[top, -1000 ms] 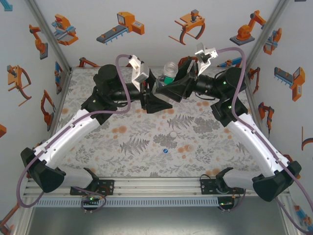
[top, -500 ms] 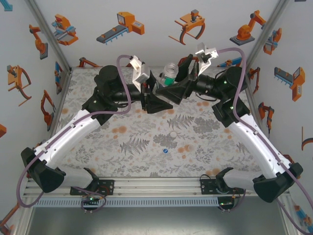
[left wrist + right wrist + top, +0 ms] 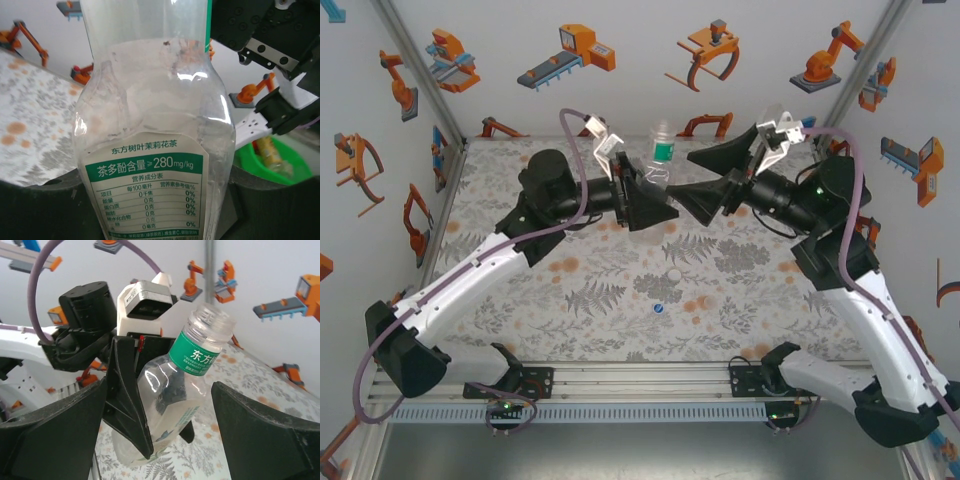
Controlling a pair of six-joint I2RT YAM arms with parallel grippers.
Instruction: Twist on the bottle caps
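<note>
Backing off to the right since the earlier frame, the black two-finger right gripper (image 3: pixel 705 176) had let go of the bottle, and its jaws stood wide apart with nothing between them. Nearest the arm bases, a small round blue plastic cap (image 3: pixel 659 307) lay on the grey floral-patterned table (image 3: pixel 570 290). A small round white plastic cap (image 3: pixel 672 273) lay a little beyond it, not touching it. Farther back, the black two-finger left gripper (image 3: pixel 653 192) was clamped tight on the lower body of the taller clear plastic bottle with a green label band (image 3: pixel 662 150). It held the bottle clear of the table and slightly tilted. The right wrist view showed the bottle's threaded neck bare and open. The bottle stood between the two grippers, the right one near but apart from it. Behind rose a white wall printed with orange robot pictures (image 3: pixel 570 55).
</note>
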